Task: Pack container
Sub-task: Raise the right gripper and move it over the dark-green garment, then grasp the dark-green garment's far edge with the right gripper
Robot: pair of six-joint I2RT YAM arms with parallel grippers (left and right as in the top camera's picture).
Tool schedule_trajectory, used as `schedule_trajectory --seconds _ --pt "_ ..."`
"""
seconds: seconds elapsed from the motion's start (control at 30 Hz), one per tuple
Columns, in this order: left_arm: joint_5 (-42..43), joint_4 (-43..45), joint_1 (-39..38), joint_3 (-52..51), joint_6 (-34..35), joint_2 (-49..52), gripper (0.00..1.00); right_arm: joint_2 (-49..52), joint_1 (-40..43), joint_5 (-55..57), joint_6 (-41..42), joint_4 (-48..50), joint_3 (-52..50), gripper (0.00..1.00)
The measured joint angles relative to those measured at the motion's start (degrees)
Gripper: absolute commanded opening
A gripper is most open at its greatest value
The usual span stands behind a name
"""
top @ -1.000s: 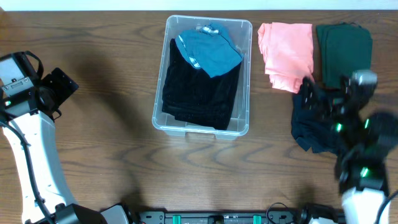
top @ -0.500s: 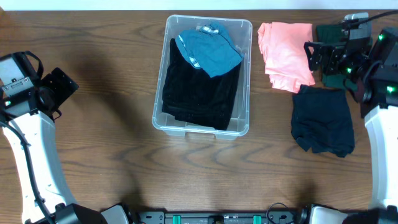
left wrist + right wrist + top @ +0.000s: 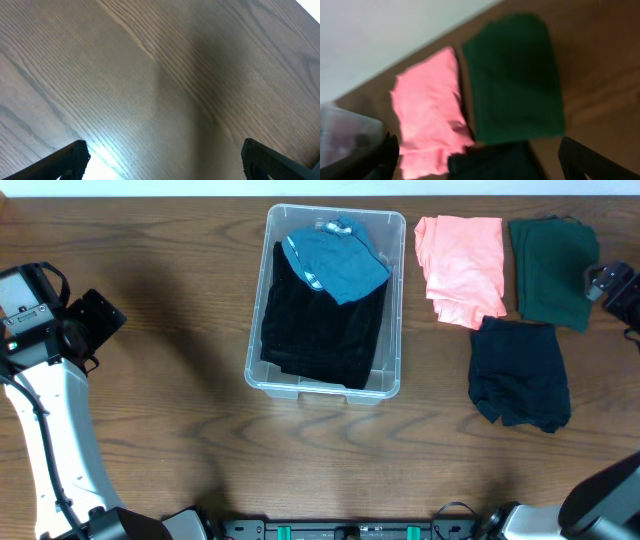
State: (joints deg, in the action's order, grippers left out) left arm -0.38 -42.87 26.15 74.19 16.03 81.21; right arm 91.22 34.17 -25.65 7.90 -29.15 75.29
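Note:
The clear plastic container (image 3: 394,385) stands at the table's middle back. It holds a black garment (image 3: 320,330) with a blue garment (image 3: 338,262) on top. A pink garment (image 3: 460,265), a dark green garment (image 3: 553,268) and a dark navy garment (image 3: 520,372) lie folded to its right. The pink (image 3: 427,115), green (image 3: 512,80) and navy (image 3: 495,162) garments and the container's corner (image 3: 342,135) also show blurred in the right wrist view. My right gripper (image 3: 480,165) is open, empty and raised at the far right edge (image 3: 610,282). My left gripper (image 3: 162,160) is open over bare wood at the far left (image 3: 95,320).
The wooden table (image 3: 180,440) runs to a pale wall edge at the back (image 3: 380,35). The left arm's white body (image 3: 55,430) stands along the left edge.
The right arm has swung from above the navy garment toward the back and then out to the far right edge. The garments and left arm have not moved.

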Motion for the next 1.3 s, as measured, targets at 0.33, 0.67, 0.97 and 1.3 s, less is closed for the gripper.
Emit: schedule_trajectory --seconds 0.33,0.67,0.97,1.3 --pt "-0.02 0.00 0.00 0.00 0.00 0.00 0.98 12.41 -0.57 7.17 -4.66 -19.98 13.22 0.99" --pt "0.00 0.02 0.00 0.00 0.00 0.00 0.98 21.57 -1.90 11.13 -9.88 -29.68 37.33 0.99" --pt "-0.02 0.00 0.00 0.00 0.00 0.00 0.98 32.83 -1.84 9.46 -14.43 -27.36 42.40 0.99" --pt "-0.02 0.00 0.00 0.00 -0.02 0.00 0.98 41.18 1.51 -0.04 -15.78 -16.48 42.36 0.99"
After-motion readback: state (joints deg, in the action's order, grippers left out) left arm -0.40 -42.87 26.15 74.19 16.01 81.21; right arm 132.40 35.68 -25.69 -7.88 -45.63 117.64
